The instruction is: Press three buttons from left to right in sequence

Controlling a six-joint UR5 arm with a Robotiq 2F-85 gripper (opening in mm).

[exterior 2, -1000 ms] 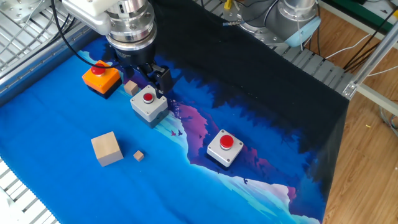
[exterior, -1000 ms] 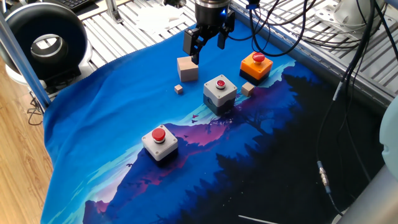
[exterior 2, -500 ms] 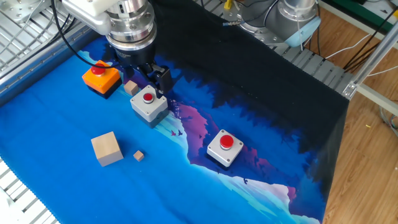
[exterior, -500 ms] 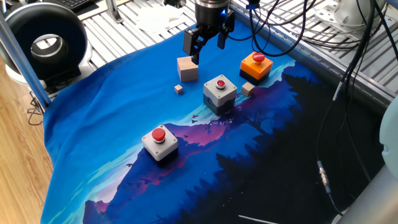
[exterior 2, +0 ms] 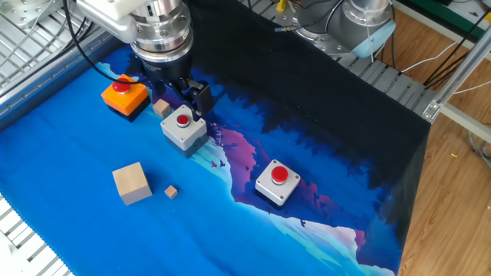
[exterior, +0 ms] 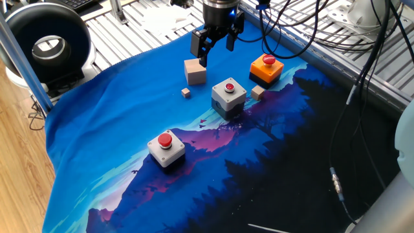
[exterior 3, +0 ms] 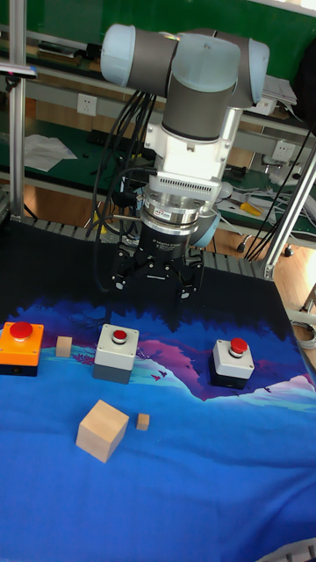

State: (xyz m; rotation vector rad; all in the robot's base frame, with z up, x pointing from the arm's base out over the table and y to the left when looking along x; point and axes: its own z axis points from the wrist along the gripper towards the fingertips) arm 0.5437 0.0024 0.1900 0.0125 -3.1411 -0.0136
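Observation:
Three red-topped buttons stand on the blue cloth. One fixed view shows a grey one point(exterior: 166, 147) nearest, a second grey one point(exterior: 228, 96) in the middle and an orange one point(exterior: 266, 67) farthest. The tall fixed view lines them up as orange point(exterior 3: 21, 347), grey point(exterior 3: 117, 349), grey point(exterior 3: 233, 362). My gripper point(exterior: 215, 46) hangs open and empty above the cloth. It is high above the middle grey button point(exterior 2: 183, 126) and touches nothing. A clear gap shows between its black fingers point(exterior 3: 123, 272).
A large wooden cube point(exterior: 195, 71), a tiny one point(exterior: 185, 92) and a medium one point(exterior: 258, 92) lie around the middle button. A black round device point(exterior: 48, 45) sits off the cloth's corner. Cables point(exterior: 362, 58) hang over the metal rails.

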